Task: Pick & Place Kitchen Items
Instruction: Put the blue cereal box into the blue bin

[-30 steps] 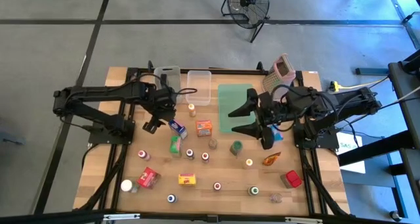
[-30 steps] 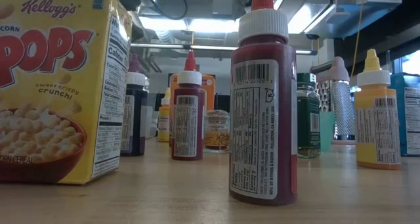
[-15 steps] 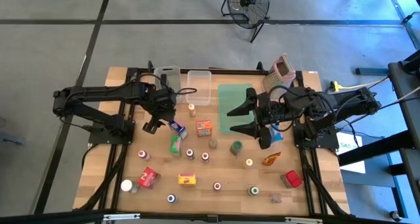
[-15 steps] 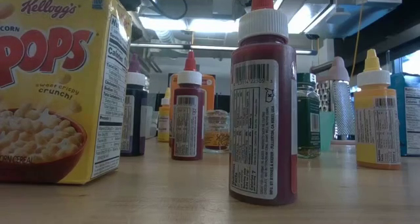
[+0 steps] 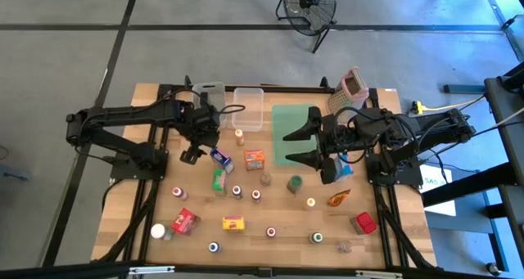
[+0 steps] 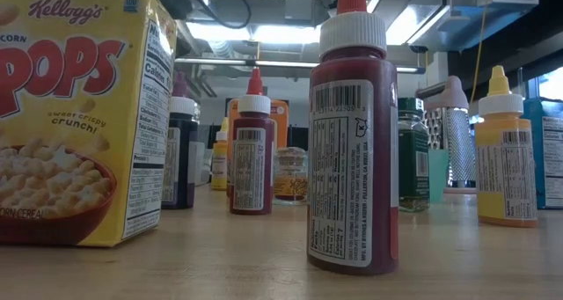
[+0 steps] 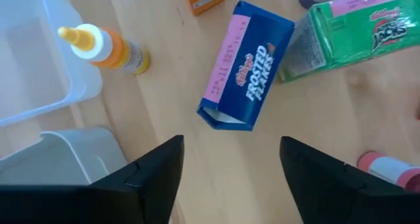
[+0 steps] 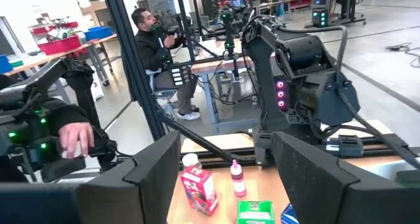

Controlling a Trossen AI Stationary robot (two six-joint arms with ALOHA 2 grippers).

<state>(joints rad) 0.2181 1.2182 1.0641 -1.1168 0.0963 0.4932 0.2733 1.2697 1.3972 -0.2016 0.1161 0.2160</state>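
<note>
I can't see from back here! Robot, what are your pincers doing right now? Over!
Left pincer open, above blue Frosted Flakes carton lying on table. Right pincer open, raised, empty. Green carton and yellow-capped bottle close by.

1. Yellow carton (image 6: 75,115): "Kellogg's", "CORN POPS", "sweet crispy crunch!", "CORN CEREAL"; the side panel's print is too small to read beyond "Calories".
2. Blue carton (image 7: 248,74): "Kellogg's FROSTED FLAKES".
3. Green carton (image 7: 357,30): "JACKS" partly readable.
</note>
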